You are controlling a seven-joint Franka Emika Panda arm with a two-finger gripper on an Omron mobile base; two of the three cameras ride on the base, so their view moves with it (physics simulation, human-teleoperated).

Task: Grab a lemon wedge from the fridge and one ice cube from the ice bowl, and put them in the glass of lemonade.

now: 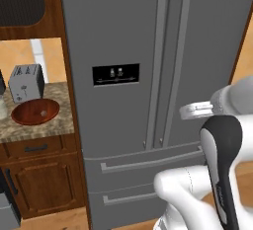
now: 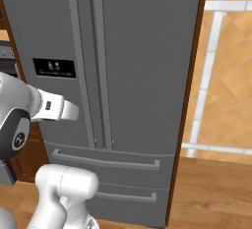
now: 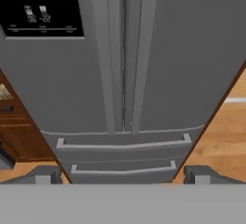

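The fridge [image 3: 158, 64] stands shut straight ahead, the lemon wedge presumably behind its doors. Those steel doors look heavy and stiff; the right door's long vertical handle [image 3: 140, 55] is the sensible hold. The fingers [image 3: 45, 174] are spread wide, empty. The ice bowl [image 1: 35, 111] waits on the counter [image 1: 49, 131] leftward.

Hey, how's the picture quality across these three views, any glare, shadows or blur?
Left base view: flat, even light, no glare on the fridge, a soft sheen in the ice bowl. Right base view: the same flat light, no cast shadows, slightly soft edges. Hand view: dispenser panel text too blurred to read.
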